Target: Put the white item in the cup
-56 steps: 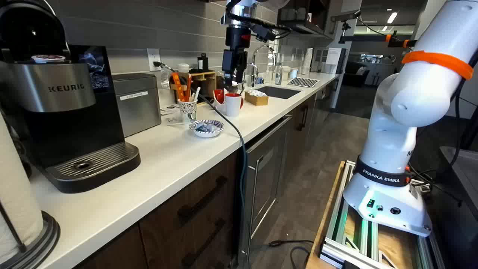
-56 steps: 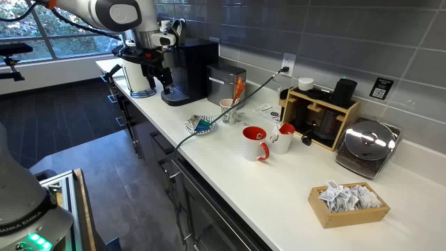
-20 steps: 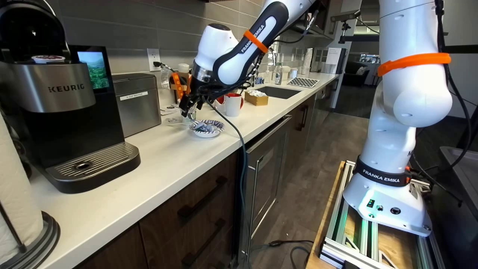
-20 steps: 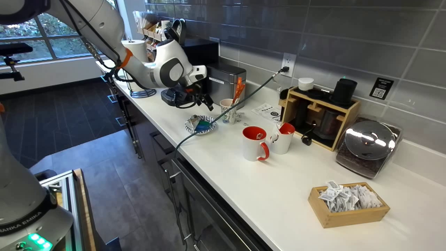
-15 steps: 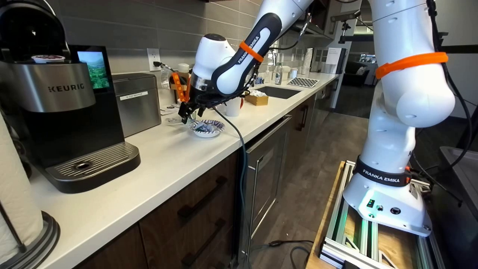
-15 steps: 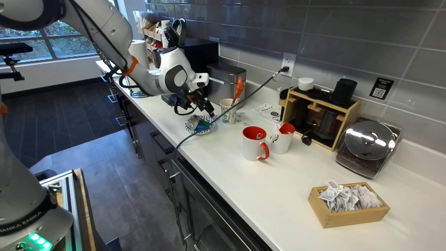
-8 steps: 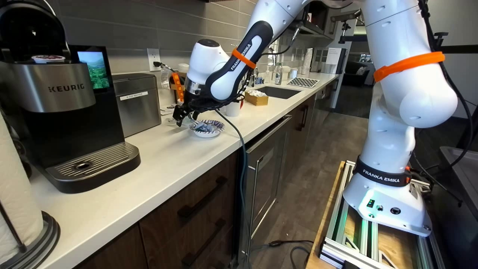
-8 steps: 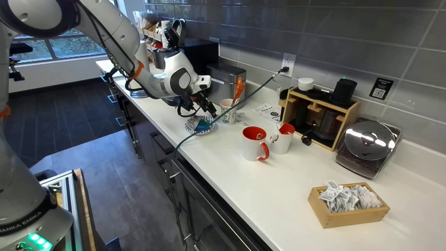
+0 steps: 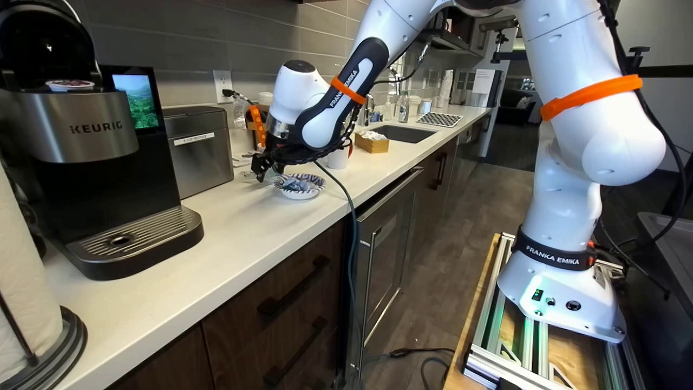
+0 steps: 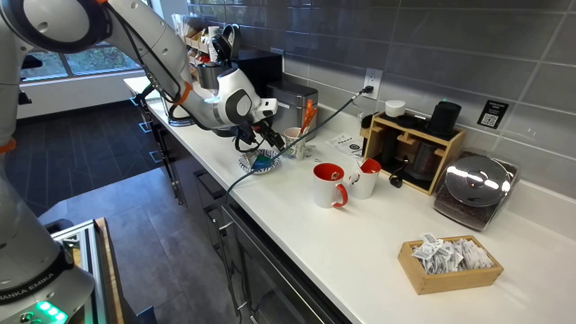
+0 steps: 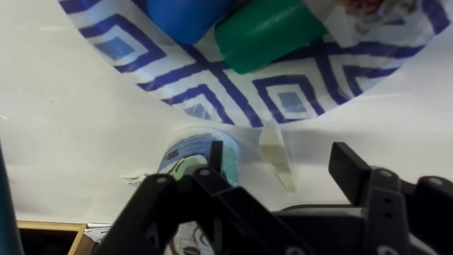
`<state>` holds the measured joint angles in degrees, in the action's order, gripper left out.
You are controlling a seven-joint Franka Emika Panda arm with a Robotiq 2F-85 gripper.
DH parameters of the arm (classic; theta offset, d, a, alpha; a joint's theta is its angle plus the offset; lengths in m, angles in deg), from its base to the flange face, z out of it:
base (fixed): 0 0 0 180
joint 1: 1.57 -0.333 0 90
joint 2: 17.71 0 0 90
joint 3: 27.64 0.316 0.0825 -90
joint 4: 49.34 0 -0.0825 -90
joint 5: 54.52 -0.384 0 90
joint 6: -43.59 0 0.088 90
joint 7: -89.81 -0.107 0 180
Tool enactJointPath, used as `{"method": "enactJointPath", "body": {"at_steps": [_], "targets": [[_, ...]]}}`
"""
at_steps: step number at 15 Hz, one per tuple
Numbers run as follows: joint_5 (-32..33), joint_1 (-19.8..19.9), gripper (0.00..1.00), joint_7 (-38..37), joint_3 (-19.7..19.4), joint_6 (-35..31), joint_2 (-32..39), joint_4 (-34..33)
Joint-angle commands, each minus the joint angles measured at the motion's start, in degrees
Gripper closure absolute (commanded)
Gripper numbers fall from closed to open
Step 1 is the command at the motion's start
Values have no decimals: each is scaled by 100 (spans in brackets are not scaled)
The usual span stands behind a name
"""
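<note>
The white item [image 11: 276, 154], a slim pale utensil-like piece, lies on the counter between the patterned plate and my jaws in the wrist view; I cannot make it out in the exterior views. My gripper [image 11: 277, 159] is open, one finger on each side of the item in that view, holding nothing. It also shows tilted down in both exterior views [image 9: 265, 169] [image 10: 276, 141]. The patterned paper cup [image 10: 295, 147] stands upright with orange items in it, close beside my gripper. In the wrist view the cup [image 11: 193, 150] is partly hidden behind my left-hand finger.
The patterned plate [image 11: 230, 90] holds blue and green pieces and stands close to my gripper. A dark cable [image 10: 335, 113] crosses above the counter near plate and cup. Red-lined mugs [image 10: 327, 186], a metal box [image 10: 294, 105], a coffee maker [image 9: 135, 233] and a packet box [image 10: 450, 281] stand around.
Since the oldest frames my gripper has swung over the counter to the plate and cup and tilted. Over the last second it has moved slightly lower and closer to the cup.
</note>
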<state>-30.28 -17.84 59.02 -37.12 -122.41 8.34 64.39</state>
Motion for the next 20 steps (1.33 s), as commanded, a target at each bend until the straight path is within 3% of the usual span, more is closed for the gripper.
{"method": "enactJointPath", "body": {"at_steps": [1, 7, 11, 13, 15, 17, 20], "targets": [[50, -80, 53, -128, -88, -45, 222, -162], [96, -146, 99, -162, -142, -16, 272, -246], [71, -239, 95, -26, -72, -39, -58, -123], [-279, -244, 95, 560, 155, 76, -418, 58], [-712, 127, 95, 1539, 842, 650, -976, 329], [-975, 263, 95, 2222, 1125, 1522, -1487, 404], [-141, 206, 95, 2233, 955, 3019, -2165, 184]]}}
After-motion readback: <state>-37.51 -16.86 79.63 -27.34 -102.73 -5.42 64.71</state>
